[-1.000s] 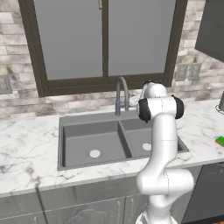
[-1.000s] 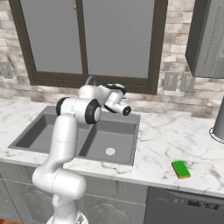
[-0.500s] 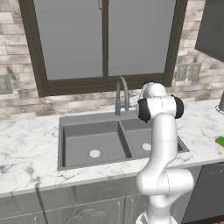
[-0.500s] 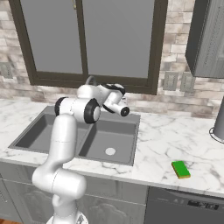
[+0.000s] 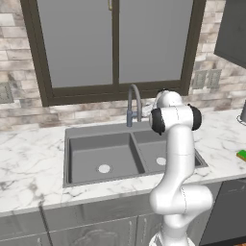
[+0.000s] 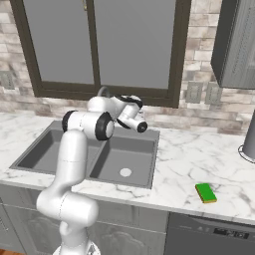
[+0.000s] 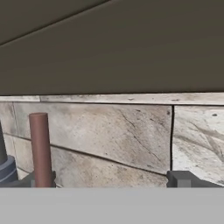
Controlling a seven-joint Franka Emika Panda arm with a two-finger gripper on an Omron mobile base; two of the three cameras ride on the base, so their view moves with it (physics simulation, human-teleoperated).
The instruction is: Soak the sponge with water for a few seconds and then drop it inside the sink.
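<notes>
A bright green sponge point(image 6: 205, 192) with a yellow edge is seen on white, grey-veined marble counter point(image 6: 189, 164); the sink point(image 5: 110, 154) is dark grey.

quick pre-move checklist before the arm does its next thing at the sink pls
1. Sponge located: on the counter right of the sink, ok.
2. Sponge in the gripper: not ok, nothing held.
3. Gripper open: ok, fingertips wide apart in the hand view.
4. Water running from the faucet: not ok, no stream visible.
5. Hand aimed at the sponge: not ok, it faces the brick wall.
6. Basins free of clutter: ok.
</notes>
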